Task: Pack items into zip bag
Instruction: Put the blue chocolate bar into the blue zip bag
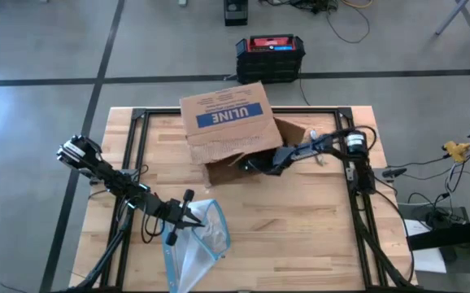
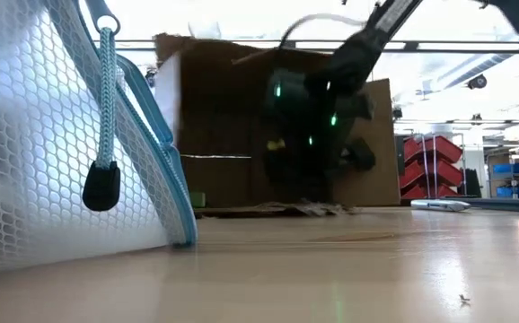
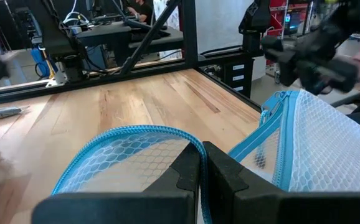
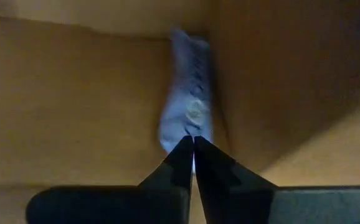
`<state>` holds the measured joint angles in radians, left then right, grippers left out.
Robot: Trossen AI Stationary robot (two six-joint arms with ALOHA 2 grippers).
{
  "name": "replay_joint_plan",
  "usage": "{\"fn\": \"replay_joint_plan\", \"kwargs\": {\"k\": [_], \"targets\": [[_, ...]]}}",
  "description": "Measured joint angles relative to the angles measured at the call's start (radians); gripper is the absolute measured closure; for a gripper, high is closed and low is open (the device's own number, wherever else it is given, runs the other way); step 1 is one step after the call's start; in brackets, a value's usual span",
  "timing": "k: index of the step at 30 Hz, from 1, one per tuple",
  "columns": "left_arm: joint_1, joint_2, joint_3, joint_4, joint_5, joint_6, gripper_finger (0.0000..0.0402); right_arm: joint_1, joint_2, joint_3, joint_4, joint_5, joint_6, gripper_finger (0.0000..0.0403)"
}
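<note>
While left pincer (image 3: 202, 163) clamps mesh zip bag (image 3: 304, 149), right pincer (image 4: 192, 152) reaches for pale item (image 4: 189, 115).

Cardboard box (image 1: 228, 122), brown: "ULINE" printed in white capitals on a blue band across its top panel, seen from above. No other legible text anywhere.

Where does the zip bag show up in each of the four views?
High view: zip bag at bottom left of centre, left gripper shut on its rim.
Low view: fills left edge.
Left wrist view: foreground.
Right wrist view: not in it.
Shared landmark: ULINE box.
</note>
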<state>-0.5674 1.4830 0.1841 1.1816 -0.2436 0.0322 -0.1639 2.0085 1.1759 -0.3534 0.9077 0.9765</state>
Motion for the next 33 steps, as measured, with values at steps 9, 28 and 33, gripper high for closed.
{"fn": "replay_joint_plan", "kwargs": {"k": [9, 28, 33], "targets": [[0.000, 0.000, -0.003, -0.020, -0.002, -0.015, 0.0401, -0.037, 0.015, 0.002, 0.108, -0.292, -0.264, 0.0403], [0.000, 0.000, -0.003, -0.027, -0.005, -0.049, 0.0401, 0.141, -0.063, 0.001, 0.291, -0.381, -0.402, 0.0402], [0.000, 0.000, -0.003, -0.026, -0.007, -0.042, 0.0401, 0.119, -0.062, 0.026, 0.293, -0.394, -0.379, 0.0368]]}}
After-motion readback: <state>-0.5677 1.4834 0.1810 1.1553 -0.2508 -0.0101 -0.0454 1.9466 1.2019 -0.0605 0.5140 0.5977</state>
